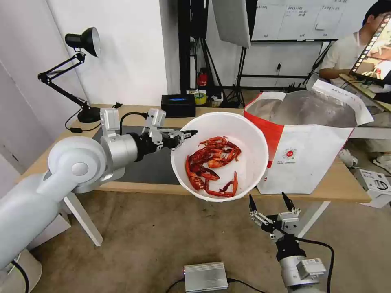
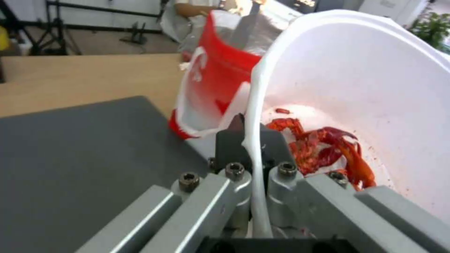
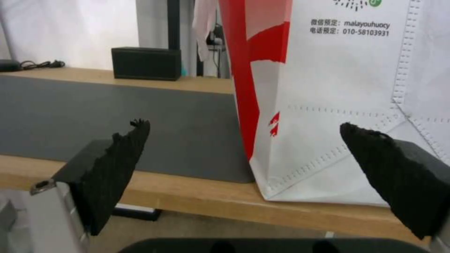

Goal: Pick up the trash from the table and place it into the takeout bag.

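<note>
A white round bowl holding red crayfish shells is lifted off the table and tipped toward me, just left of the takeout bag. My left gripper is shut on the bowl's rim; the left wrist view shows the rim pinched between the fingers, the shells inside and the bag's red side behind. My right gripper hangs open and empty just off the table's front edge, in front of the bag.
The light-wood table carries a dark grey mat, a black box at the back and a black desk lamp at the far left. A silver box lies on the floor. Tripods stand behind.
</note>
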Available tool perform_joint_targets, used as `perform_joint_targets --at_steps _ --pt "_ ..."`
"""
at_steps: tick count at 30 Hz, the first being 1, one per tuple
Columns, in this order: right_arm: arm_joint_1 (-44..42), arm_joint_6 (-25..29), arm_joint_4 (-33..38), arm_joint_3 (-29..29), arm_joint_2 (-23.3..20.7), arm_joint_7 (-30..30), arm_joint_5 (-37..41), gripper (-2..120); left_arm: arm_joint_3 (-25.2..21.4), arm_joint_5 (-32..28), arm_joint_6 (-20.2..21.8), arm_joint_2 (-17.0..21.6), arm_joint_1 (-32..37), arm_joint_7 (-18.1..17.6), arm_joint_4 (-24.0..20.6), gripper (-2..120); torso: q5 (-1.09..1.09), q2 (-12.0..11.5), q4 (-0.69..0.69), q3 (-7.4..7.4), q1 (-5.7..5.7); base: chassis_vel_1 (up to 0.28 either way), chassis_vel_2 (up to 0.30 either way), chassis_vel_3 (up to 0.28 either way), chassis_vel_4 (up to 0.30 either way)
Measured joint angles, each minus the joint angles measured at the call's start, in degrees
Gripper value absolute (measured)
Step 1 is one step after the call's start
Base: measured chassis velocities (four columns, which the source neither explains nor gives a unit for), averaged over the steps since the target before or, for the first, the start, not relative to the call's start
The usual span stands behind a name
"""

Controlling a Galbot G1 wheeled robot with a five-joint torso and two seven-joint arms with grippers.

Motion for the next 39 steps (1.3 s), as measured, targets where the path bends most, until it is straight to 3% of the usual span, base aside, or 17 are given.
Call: perform_joint_targets --at_steps 11,21,31,39 --pt "0.0 0.0 0.0 0.0 0.0 0.0 0.0 100 6.3 0.1 -0.1 -5.5 -5.7 -0.6 1.6 0 0.0 0.0 0.0 0.0 0.0 0.0 0.0 0.0 0.0" --pt "0.0 0.0 0.0 0.0 0.0 0.0 0.0 100 16.4 -0.1 -0.2 -15.7 -15.8 -3.3 8.6 0 0.01 0.0 -0.02 0.01 0.01 0.0 0.0 0.0 0.0" --pt "0.0 0.0 0.0 0.0 0.0 0.0 0.0 100 21.2 -3.9 -0.8 -21.1 -24.4 -5.2 12.5 0 0.0 0.0 0.01 0.01 0.0 0.0 0.0 0.0 0.0" --pt "0.0 0.0 0.0 0.0 0.0 0.0 0.0 100 25.9 -4.4 -1.0 -30.7 -33.0 -5.8 21.6 0 0.01 0.0 -0.02 0.01 0.01 0.0 0.0 0.0 0.0"
